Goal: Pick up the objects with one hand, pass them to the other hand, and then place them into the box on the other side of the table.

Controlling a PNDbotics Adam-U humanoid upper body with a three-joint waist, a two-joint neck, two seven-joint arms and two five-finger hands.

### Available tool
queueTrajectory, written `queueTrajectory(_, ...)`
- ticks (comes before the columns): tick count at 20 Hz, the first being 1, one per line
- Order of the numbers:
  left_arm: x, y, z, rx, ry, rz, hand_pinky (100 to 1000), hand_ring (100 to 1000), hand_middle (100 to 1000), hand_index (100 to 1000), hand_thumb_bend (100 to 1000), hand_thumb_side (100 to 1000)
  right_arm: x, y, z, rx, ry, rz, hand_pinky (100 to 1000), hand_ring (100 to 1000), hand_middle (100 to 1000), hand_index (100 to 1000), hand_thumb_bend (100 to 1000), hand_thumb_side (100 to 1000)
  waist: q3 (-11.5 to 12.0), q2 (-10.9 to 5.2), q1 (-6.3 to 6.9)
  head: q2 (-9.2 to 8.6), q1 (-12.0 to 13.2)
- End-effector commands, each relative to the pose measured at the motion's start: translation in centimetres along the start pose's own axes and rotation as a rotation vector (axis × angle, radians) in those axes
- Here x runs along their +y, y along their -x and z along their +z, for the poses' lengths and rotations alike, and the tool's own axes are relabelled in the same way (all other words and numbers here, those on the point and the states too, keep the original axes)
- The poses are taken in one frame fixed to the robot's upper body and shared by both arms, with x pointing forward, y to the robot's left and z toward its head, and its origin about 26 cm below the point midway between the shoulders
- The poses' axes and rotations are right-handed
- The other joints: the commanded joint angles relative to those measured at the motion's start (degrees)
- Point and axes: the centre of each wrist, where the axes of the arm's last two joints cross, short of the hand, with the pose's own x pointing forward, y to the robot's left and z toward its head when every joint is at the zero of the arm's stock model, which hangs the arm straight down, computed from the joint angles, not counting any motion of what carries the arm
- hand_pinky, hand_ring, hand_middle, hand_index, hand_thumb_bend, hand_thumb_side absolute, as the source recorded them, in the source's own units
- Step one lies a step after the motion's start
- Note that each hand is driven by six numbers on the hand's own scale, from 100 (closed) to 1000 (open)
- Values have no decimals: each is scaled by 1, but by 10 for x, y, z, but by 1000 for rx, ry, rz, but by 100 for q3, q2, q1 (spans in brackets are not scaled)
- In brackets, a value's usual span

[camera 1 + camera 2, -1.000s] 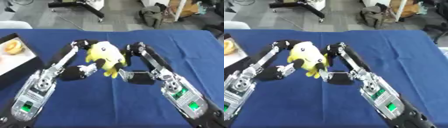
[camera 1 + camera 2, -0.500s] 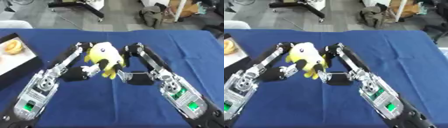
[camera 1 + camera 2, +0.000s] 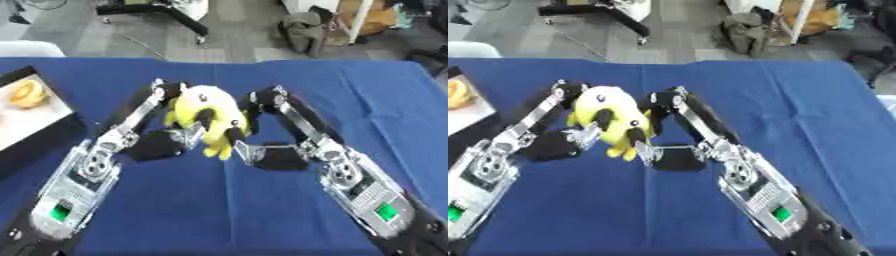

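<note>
A blue cloth covers the counter (image 3: 289,80), with faint creases running under and in front of the left hand (image 3: 179,137) and the right hand (image 3: 254,152). Beyond both hands, past the counter's far edge, lies grey floor (image 3: 105,30). Far beyond the left hand stands a black stand base (image 3: 153,10). Far beyond the right hand an olive-grey bag (image 3: 302,30) slumps beside a white post (image 3: 357,20).

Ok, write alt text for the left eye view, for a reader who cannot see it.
Two black and silver robot hands, left hand and right hand, meet at the middle of a blue table, both with fingers curled on a yellow plush toy between them. At the left edge sits a box with a pale floor, holding a round orange thing.
</note>
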Motion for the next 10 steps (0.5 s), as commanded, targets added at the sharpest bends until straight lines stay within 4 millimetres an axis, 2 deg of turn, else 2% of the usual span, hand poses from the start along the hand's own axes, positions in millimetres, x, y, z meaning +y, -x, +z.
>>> queueTrajectory(1,2,-8,-4,-42,5,43,531,190,111,352,100,481,-7,-6,-1,-26,22,13,589,691,350,191,100,229,-13,-63,11,-15,15)
queueTrajectory(5,4,-5,-2,-48,38,85,524,183,101,342,100,489,-11,-4,-1,-45,85,33,597,681,417,282,100,359,-31,-59,16,-15,10)
queueTrajectory(10,14,-1,4,-34,3,85,525,185,102,342,100,492,-24,0,1,-117,237,121,612,677,473,381,100,393,-45,-64,26,-15,-56)
